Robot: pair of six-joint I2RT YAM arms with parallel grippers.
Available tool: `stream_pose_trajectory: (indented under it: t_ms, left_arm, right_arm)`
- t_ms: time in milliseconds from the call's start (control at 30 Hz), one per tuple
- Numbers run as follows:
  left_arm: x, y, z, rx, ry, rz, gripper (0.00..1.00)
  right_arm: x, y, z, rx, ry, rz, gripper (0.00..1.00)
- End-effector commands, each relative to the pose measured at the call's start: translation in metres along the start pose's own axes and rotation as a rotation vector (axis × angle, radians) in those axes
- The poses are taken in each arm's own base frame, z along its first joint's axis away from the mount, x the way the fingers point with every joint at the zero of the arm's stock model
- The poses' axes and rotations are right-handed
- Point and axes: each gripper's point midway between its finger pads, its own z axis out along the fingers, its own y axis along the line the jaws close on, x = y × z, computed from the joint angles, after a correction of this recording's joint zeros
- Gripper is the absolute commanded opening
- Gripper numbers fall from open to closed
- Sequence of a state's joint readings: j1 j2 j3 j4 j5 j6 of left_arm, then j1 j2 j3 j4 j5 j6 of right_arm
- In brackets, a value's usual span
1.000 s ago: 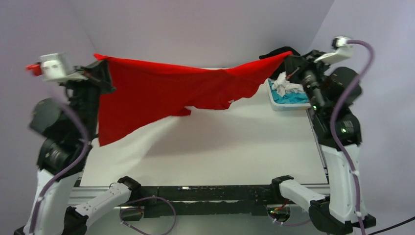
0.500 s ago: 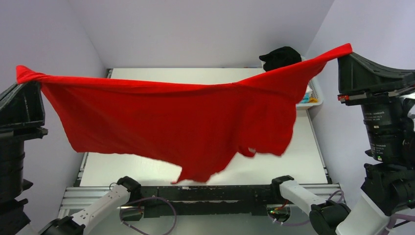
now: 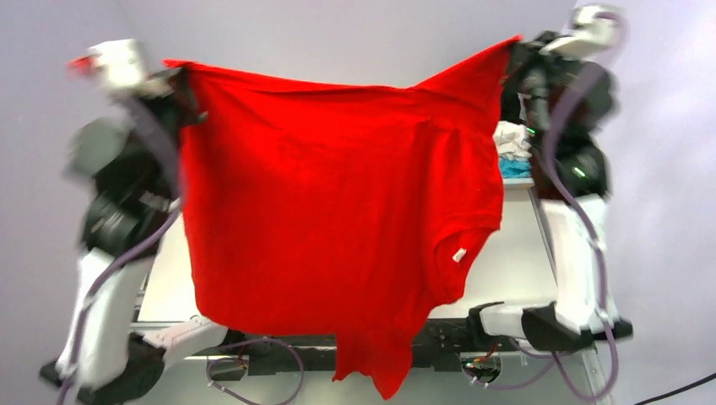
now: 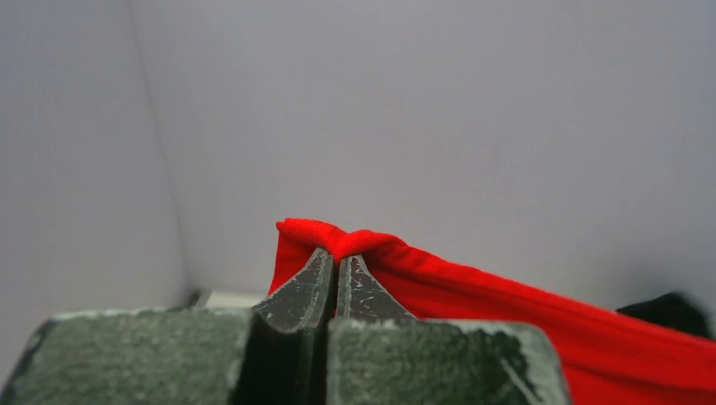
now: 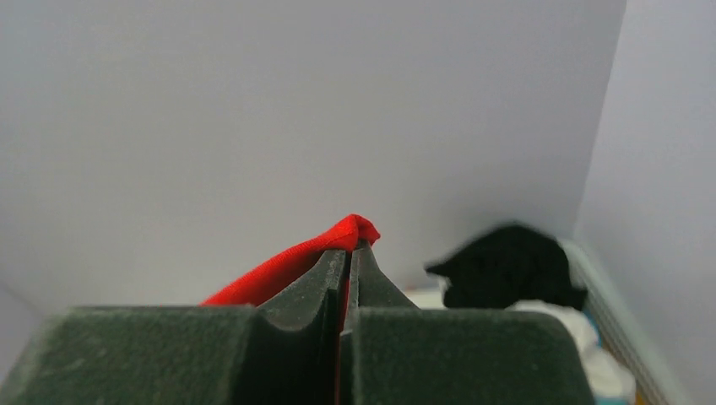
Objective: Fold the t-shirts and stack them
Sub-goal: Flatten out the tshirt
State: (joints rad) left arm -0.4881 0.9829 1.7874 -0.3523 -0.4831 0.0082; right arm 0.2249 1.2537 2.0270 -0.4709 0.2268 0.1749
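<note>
Because the red t-shirt (image 3: 338,219) is thin, light cloth with no stiffness of its own, it takes its shape entirely from where it is pinched. Right now it hangs as a broad curtain between the two arms, raised above the table (image 3: 519,253). The left gripper (image 4: 336,270) has its jaws pressed together to a hairline, with a small knot of red fabric bunched at the tips. The right gripper (image 5: 348,257) is closed the same way on the opposite upper corner. The top edge runs nearly taut between them, sagging a little in the middle.

Below that line the shirt drapes freely. The neck opening with its white label (image 3: 458,255) sits low on the right side, and a loose tail — likely a sleeve — dangles lowest, over the near edge of the table. That suggests the hold is at or near a hem corner on the left and a sleeve on the right, though the exact seam cannot be told.

Such cloth weighs little and will not break, but it swings, twists and slides out of a shallow pinch, so a bite well into a corner or seam suits it best. A black shirt (image 5: 507,266) lies behind the right gripper, with white cloth (image 3: 511,135) and turquoise cloth (image 3: 515,166) beside it — all apart from the red one.
</note>
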Motion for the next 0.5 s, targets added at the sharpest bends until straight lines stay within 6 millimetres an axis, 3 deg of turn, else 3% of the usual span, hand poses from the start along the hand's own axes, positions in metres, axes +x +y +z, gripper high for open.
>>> stream_pose_trajectory:
  t_ms: [0, 67, 100, 133, 233, 267, 300, 367, 433, 467]
  left_arm:
    - [0.185, 0.021, 0.076, -0.231, 0.401, 0.186, 0.0]
    - [0.266, 0.029, 0.089, -0.238, 0.565, 0.165, 0.0]
    - [0.307, 0.035, 0.095, -0.251, 0.632, 0.174, 0.05]
    - [0.351, 0.04, 0.095, -0.255, 0.707, 0.177, 0.18]
    - [0.449, 0.057, 0.099, -0.283, 0.871, 0.171, 0.45]
    - [0.471, 0.066, 0.102, -0.316, 0.912, 0.171, 0.61]
    - [0.493, 0.071, 0.101, -0.334, 0.963, 0.17, 0.68]
    - [0.516, 0.082, 0.105, -0.37, 1.02, 0.167, 0.93]
    - [0.524, 0.086, 0.111, -0.373, 1.032, 0.16, 0.99]
    - [0.522, 0.086, 0.113, -0.369, 1.023, 0.152, 0.99]
  right_arm:
    - [0.148, -0.047, 0.068, 0.211, 0.225, -0.128, 0.01]
    - [0.215, -0.058, 0.085, 0.229, 0.319, -0.132, 0.03]
    - [0.249, -0.062, 0.091, 0.223, 0.368, -0.128, 0.04]
    - [0.286, -0.063, 0.098, 0.21, 0.425, -0.123, 0.06]
    - [0.394, -0.066, 0.112, 0.162, 0.588, -0.119, 0.15]
    - [0.439, -0.069, 0.114, 0.155, 0.675, -0.122, 0.26]
    - [0.452, -0.066, 0.12, 0.139, 0.698, -0.12, 0.39]
    - [0.491, -0.074, 0.127, 0.163, 0.783, -0.143, 0.63]
    - [0.507, -0.079, 0.133, 0.183, 0.826, -0.158, 0.96]
    - [0.509, -0.077, 0.133, 0.172, 0.834, -0.167, 1.0]
